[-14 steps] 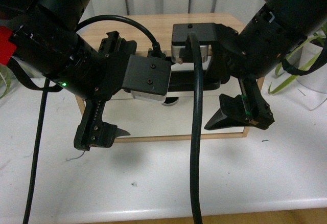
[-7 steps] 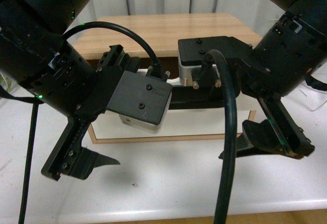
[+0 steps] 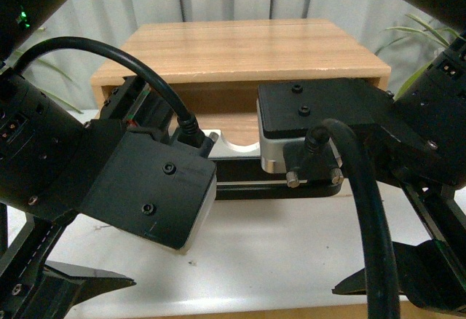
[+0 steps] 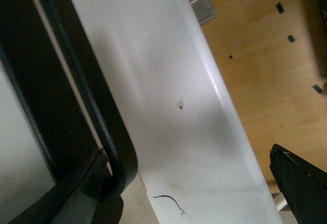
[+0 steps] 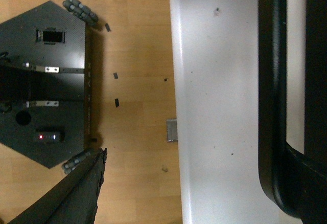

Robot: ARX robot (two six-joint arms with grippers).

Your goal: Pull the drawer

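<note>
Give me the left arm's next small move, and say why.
Probably pull the left gripper straight back toward the robot: one finger sits hooked behind the end of the black handle, jaws open, and the drawer looks only partly out.

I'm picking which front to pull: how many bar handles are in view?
1. The black bar handle sits on the drawer front, below the wooden cabinet top; the arms may hide others.

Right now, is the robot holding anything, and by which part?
Nothing is clamped. Left gripper and right gripper are open, each beside an end of the black drawer handle.
</note>
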